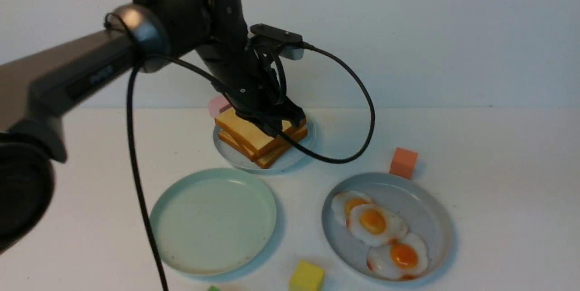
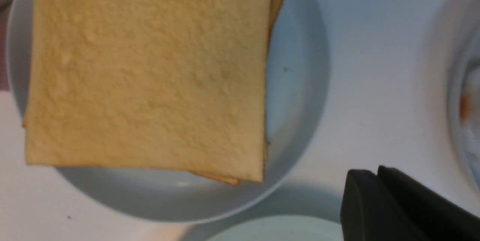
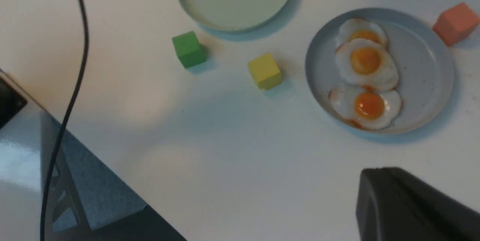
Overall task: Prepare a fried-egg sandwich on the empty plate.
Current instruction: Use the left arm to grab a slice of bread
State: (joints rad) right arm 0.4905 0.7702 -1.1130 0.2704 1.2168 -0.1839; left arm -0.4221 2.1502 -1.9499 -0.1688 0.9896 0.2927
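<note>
My left fingers (image 2: 362,184), all but pressed together and gripping nothing, hover above toast slices (image 1: 253,130) stacked askew on a light-blue plate near the table's far edge; my right fingers (image 3: 378,181) are shut, holding nothing. The bread looks light and slightly springy, best pinched by opposite crusts. Nearer me waits the bare mint-green plate (image 1: 213,223). To its right, three fried eggs (image 1: 378,225) overlap on a grey plate (image 1: 430,200), likely floppy and slippery, to be taken gently by the whites.

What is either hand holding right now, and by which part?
Nothing: the left hand is over the toast with no slice between its fingertips, and the right hand is shut and empty.
</note>
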